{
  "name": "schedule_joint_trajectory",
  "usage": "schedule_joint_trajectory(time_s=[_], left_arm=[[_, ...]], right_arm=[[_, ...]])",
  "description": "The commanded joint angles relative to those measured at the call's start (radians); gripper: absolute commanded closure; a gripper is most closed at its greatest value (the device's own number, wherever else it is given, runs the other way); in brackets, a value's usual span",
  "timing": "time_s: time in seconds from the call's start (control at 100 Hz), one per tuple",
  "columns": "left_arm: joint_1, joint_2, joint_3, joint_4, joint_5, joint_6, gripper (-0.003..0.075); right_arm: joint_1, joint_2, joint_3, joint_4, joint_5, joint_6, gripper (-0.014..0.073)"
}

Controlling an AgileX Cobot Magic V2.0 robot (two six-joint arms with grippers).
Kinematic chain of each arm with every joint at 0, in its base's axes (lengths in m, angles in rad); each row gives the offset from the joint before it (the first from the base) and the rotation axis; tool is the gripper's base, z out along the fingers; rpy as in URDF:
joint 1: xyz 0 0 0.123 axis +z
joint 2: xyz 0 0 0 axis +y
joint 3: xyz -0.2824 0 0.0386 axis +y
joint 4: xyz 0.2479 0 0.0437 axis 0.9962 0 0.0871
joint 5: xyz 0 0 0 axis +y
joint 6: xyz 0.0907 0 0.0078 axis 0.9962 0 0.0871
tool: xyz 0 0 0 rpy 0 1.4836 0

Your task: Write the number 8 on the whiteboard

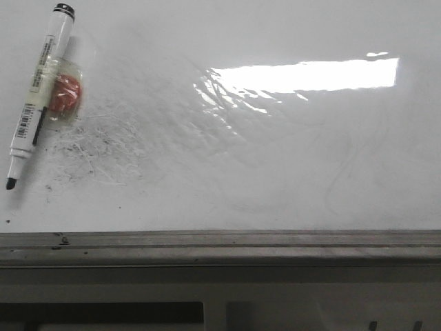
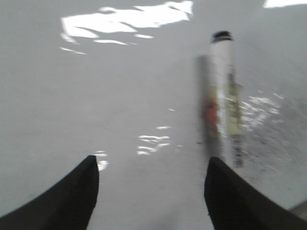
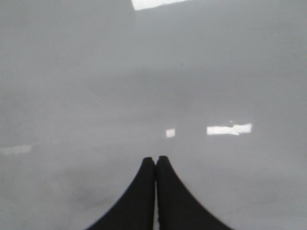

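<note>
The whiteboard [image 1: 275, 152] fills the front view, glossy white with glare and faint smudges. No number 8 shows on it. A white marker [image 1: 38, 93] with a black tip and black end lies at the board's left, tip toward the near edge, with an orange-red piece taped to its side. Neither gripper shows in the front view. In the left wrist view my left gripper [image 2: 151, 165] is open and empty above the board [image 2: 120, 96], with the marker [image 2: 224, 96] just beyond its one finger. In the right wrist view my right gripper [image 3: 156, 159] is shut on nothing over bare board [image 3: 144, 86].
A grey smudged speckle patch [image 1: 103, 141] lies beside the marker. A grey metal frame strip [image 1: 220, 243] runs along the board's near edge, with a pale ledge below it. Bright glare [image 1: 310, 74] sits at the board's upper right.
</note>
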Motion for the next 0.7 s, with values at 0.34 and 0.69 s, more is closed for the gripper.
schedule_joint_trajectory(time_s=[0.34,0.69], left_arm=[[-0.23,0.325,-0.026,-0.118,-0.382,-0.004,0.0344],[-0.22,0.486,-0.032,-0.146,-0.509,-0.004,0.05]], right_arm=[[0.001,0.017,-0.03,0.001,-0.08,-0.003,0.0657],[0.109,0.02,-0.03,0.001,-0.058,-0.003,0.0657]])
